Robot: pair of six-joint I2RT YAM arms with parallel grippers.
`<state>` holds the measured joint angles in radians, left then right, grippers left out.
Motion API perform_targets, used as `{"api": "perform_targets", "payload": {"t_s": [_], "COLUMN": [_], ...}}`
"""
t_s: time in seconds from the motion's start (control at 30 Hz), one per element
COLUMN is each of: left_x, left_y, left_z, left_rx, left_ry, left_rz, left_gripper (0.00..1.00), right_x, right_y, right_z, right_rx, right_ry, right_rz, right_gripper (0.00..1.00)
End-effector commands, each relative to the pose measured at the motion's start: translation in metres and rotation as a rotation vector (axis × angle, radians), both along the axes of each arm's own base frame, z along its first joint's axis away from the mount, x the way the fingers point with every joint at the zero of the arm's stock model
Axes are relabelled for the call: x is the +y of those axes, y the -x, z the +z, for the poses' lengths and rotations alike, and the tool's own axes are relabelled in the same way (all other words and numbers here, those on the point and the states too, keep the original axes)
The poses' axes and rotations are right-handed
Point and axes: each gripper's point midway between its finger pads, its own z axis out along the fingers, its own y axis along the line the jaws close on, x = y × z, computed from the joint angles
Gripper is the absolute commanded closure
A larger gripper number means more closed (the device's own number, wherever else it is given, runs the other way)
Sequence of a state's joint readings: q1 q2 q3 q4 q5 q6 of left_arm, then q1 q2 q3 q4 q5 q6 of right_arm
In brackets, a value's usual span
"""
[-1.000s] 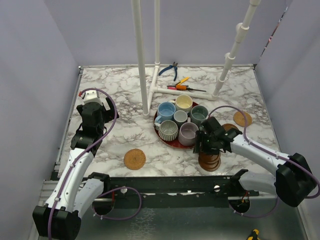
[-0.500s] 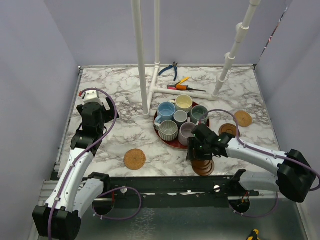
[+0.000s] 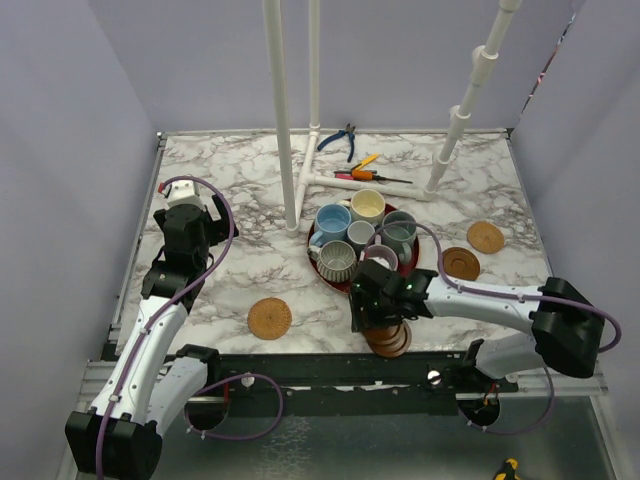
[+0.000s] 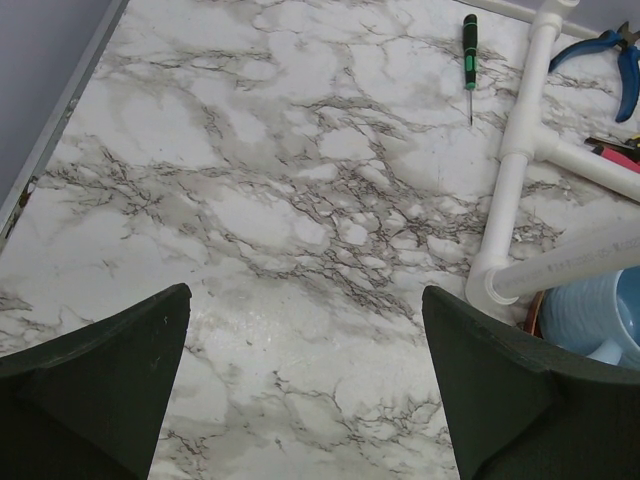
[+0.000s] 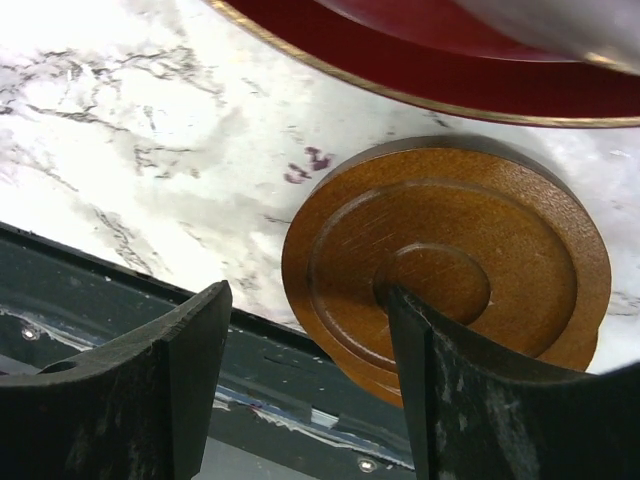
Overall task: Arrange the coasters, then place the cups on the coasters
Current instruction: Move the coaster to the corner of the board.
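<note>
1. Far left of the overhead view, upper half: my left pincer (image 4: 305, 295) is released, fingers spread wide over the bare marble table (image 3: 240, 170), with nothing between them.
2. Lower left of centre: a woven tan coaster (image 3: 270, 318) lies flat and alone on the marble, well apart from both pincers.
3. Centre: the red tray (image 3: 340, 287) carries all six cups. The light blue cup (image 3: 332, 220) and cream-yellow cup (image 3: 367, 205) are at the back, with the small pale grey cup (image 3: 361, 234) in the middle. The grey-green cup (image 3: 399, 228) is on the right and the ribbed cup (image 3: 337, 260) is front left. The lavender cup (image 3: 378, 256), front right, is partly hidden by my right arm.
4. Lower middle, just below the tray: my right pincer (image 5: 305, 300) hangs over a stack of brown coasters (image 3: 390, 342) at the table's near edge. The fingers are parted, one over the top disc's centre ring and the other outside its left rim. Whether they actually pinch it, I cannot tell.
5. In the wrist view, the stack is just beside the tray rim, with a sliver of marble between them.
6. Right side: a single brown coaster (image 3: 461, 263) lies flat. Up and right of it is a lighter tan coaster (image 3: 486, 237), near but apart.
</note>
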<state>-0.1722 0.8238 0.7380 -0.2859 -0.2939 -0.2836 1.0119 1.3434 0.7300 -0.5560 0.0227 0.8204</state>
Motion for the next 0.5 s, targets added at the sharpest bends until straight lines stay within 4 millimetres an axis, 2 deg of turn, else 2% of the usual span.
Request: {"api": "perform_targets", "payload": {"t_s": [0.0,0.47], "left_x": [-0.004,-0.004], "left_y": [0.000,0.000], "left_z": [-0.002,-0.001], "left_rx": [-0.003,-0.005], "left_ry": [0.008,0.009], "left_rz": [-0.024,-0.024], "left_gripper": [0.01,0.01], "right_x": [0.018,0.076], "right_y": [0.002,0.013], "right_z": [-0.005,-0.004], "right_rx": [-0.029,-0.073], "right_ry": [0.036,0.035], "right_rz": [0.028,0.185], "right_gripper": [0.32,0.32]}}
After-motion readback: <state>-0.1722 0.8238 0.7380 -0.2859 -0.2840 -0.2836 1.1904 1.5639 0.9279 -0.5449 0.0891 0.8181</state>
